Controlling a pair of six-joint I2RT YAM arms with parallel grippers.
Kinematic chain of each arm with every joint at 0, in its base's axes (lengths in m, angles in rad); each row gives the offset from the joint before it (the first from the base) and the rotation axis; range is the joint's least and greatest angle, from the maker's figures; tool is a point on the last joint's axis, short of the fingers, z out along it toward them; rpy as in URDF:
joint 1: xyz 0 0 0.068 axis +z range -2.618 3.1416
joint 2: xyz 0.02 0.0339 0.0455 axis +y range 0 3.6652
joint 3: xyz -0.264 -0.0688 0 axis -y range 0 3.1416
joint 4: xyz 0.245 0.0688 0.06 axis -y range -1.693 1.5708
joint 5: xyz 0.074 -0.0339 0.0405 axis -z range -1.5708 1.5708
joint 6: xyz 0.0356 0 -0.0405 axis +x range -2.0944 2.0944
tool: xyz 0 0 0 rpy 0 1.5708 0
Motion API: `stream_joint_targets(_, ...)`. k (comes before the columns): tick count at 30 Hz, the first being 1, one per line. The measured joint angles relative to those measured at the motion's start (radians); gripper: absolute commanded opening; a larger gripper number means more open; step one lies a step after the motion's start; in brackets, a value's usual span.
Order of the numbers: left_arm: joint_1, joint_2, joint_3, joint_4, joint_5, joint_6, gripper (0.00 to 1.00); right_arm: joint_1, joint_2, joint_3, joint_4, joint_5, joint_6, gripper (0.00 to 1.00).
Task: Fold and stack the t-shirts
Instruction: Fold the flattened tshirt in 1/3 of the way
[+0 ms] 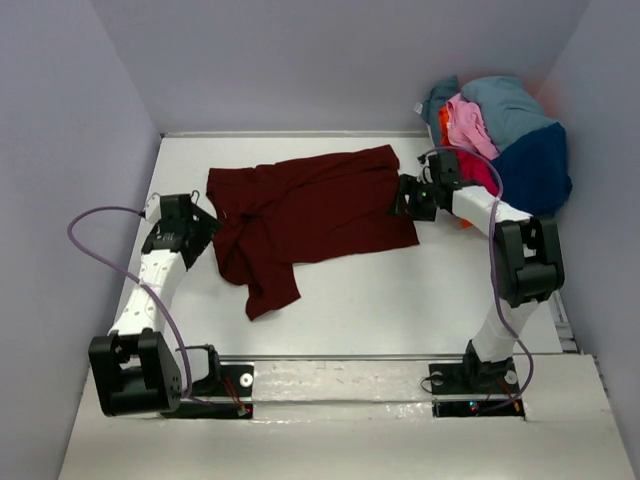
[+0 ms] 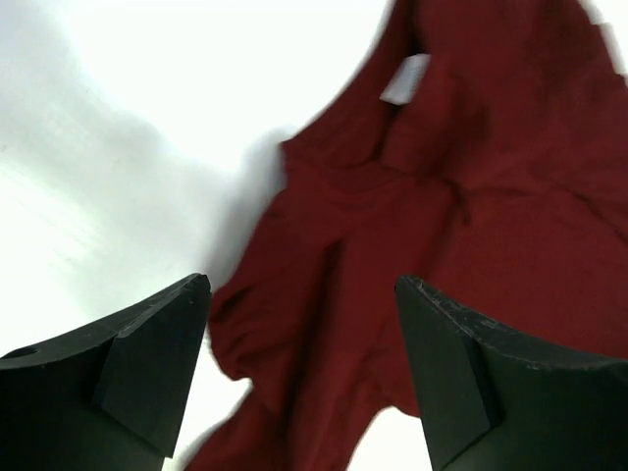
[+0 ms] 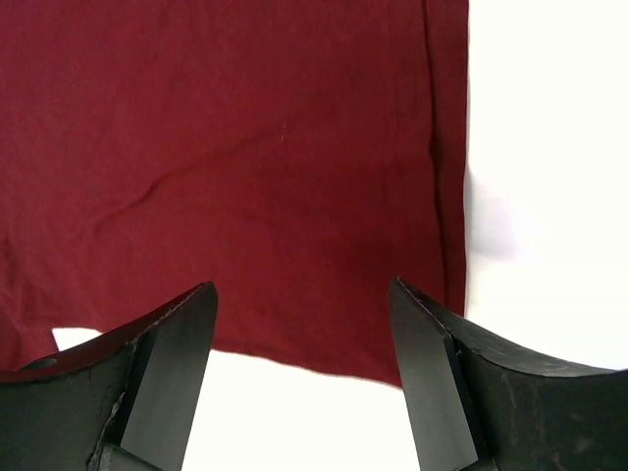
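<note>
A dark maroon t-shirt (image 1: 310, 210) lies rumpled across the middle of the white table, one part trailing toward the near left (image 1: 268, 290). My left gripper (image 1: 203, 222) is at the shirt's left edge, open, with bunched maroon cloth (image 2: 324, 324) below and between its fingers (image 2: 147, 363). On the shirt's right edge my right gripper (image 1: 403, 197) stands open over the flat hem (image 3: 294, 245), nothing pinched between its fingers (image 3: 442, 383). Pink (image 1: 470, 125), light teal-blue (image 1: 505, 100), navy blue (image 1: 535, 165) and red (image 1: 478, 170) t-shirts are heaped at the far right corner.
The table (image 1: 400, 300) is walled by pale lilac panels on the left, back and right. The heap of shirts leans against the right wall just behind my right arm (image 1: 525, 255). A metal rail (image 1: 340, 380) carries both arm bases at the near edge.
</note>
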Motion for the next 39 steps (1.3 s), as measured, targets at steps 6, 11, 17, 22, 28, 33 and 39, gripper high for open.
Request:
stream_joint_targets(6,0.0,0.165,-0.056,0.014,-0.031,-0.038,0.79,0.004,-0.052,-0.043,-0.014,0.036,0.005,0.7)
stream_joint_targets(11,0.0,0.232,-0.065,0.076,-0.026,-0.034,0.71,0.004,-0.055,-0.066,-0.05,0.099,0.006,0.63)
stream_joint_targets(17,-0.007,0.272,-0.065,0.166,-0.018,-0.013,0.69,0.004,-0.055,-0.081,-0.113,0.193,0.015,0.62)
stream_joint_targets(22,-0.018,0.303,-0.065,0.184,-0.018,0.005,0.65,0.004,-0.074,-0.119,-0.156,0.255,0.014,0.6)
stream_joint_targets(28,-0.04,0.308,-0.065,0.206,-0.019,0.016,0.6,0.004,-0.086,-0.16,-0.183,0.286,0.019,0.4)
stream_joint_targets(33,-0.048,0.326,-0.065,0.211,-0.024,0.019,0.55,0.004,-0.086,-0.183,-0.18,0.292,0.038,0.23)
stream_joint_targets(39,-0.048,0.33,-0.065,0.211,-0.036,0.028,0.49,0.006,-0.086,-0.195,-0.149,0.323,0.063,0.15)
